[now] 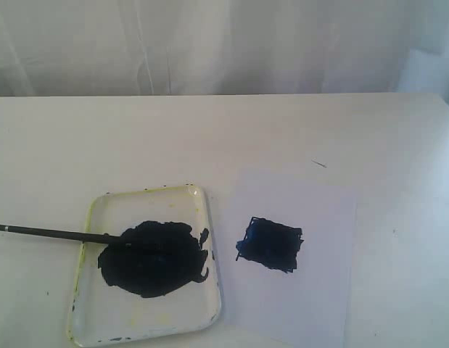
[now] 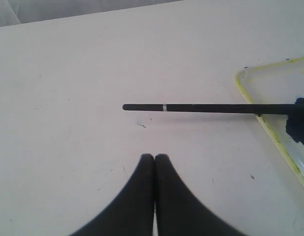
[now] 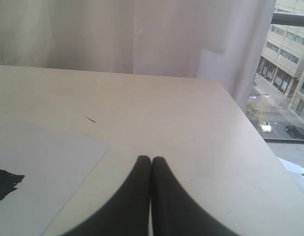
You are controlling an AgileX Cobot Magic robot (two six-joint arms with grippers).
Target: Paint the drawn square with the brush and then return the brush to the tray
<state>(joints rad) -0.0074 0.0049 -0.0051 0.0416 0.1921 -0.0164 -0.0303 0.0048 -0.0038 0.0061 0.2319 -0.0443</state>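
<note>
Square (image 1: 270, 244) filled dark. Brush (image 1: 57, 233) propped on tray (image 1: 159, 319) rim, tip in paint puddle (image 1: 155, 261), keeping wet bristles off desk (image 1: 101, 138). Left hand (image 2: 154, 156), right hand (image 3: 151, 158) both pinched closed, empty.

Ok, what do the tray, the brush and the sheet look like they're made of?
The tray looks like smooth white plastic, maybe enamel: rounded rim, stained yellow. The brush has a thin matte black handle, wood or plastic, with a silver band, likely metal. The sheet looks like plain matte white paper, thin and flat.
</note>
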